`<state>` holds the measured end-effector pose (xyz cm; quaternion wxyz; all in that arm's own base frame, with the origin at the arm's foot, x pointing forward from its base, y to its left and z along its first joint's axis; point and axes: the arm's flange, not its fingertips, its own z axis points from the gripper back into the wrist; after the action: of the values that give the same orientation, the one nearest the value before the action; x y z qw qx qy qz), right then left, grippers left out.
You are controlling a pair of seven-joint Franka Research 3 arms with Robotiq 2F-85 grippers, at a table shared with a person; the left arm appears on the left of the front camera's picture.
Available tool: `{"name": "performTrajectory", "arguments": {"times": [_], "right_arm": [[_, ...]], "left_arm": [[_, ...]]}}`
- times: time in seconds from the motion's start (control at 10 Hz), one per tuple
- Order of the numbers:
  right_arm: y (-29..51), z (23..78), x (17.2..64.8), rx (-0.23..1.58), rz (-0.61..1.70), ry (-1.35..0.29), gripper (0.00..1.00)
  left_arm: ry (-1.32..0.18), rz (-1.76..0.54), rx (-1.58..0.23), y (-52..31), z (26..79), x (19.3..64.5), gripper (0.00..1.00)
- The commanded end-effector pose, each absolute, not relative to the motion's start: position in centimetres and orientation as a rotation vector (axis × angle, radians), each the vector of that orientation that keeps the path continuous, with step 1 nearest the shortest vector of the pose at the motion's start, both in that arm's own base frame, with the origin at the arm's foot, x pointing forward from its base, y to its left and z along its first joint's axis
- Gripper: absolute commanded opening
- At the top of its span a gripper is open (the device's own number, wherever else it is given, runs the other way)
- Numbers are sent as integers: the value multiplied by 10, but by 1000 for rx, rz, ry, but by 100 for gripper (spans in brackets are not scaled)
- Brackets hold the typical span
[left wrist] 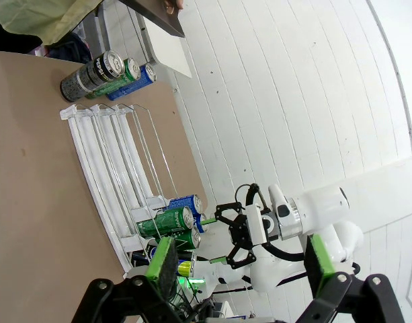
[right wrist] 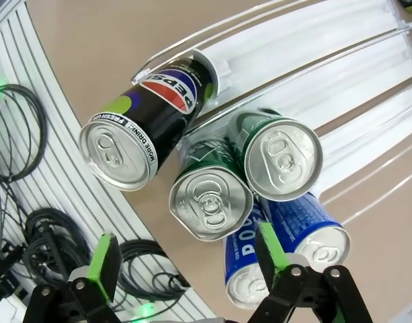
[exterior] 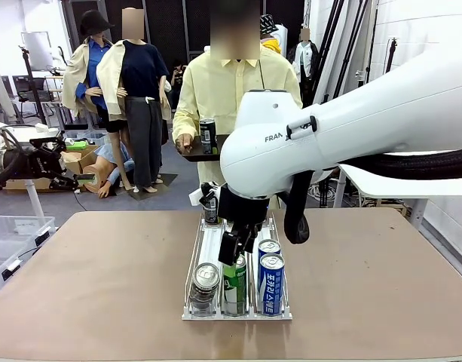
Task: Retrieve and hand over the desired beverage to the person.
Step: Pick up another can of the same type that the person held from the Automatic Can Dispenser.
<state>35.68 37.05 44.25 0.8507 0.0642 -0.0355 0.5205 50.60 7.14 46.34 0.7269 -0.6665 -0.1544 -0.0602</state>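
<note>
A clear wire rack (exterior: 208,249) on the table holds beverage cans. At its near end lie a black Pepsi can (right wrist: 148,128), two green cans (right wrist: 209,198) (right wrist: 283,155) and two blue cans (right wrist: 306,225). My right gripper (exterior: 234,249) hangs open just above that near cluster, over the green cans, its green pads (right wrist: 105,266) spread with nothing between them. My left gripper (left wrist: 240,249) is open and empty, off to the side of the rack. The person (exterior: 234,90) stands at the far side holding a dark tray (exterior: 187,153) with a dark can (exterior: 208,136) on it.
More cans (left wrist: 101,70) lie at the rack's far end, near the person. The rack's middle lanes (left wrist: 118,161) are bare. The brown table (exterior: 87,286) has free room on both sides of the rack. My right arm (exterior: 351,128) crosses the picture from the right.
</note>
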Motion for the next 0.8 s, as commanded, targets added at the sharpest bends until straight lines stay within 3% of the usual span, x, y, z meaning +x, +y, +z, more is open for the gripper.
{"name": "performTrajectory", "arguments": {"times": [0.0,0.7], "right_arm": [[370,431,361,102,1074,-81,100],[372,415,375,58,1044,-109,100]], "left_arm": [[-347,-129,-1460,72,465,504,100],[-347,-129,-1460,72,465,504,100]]}}
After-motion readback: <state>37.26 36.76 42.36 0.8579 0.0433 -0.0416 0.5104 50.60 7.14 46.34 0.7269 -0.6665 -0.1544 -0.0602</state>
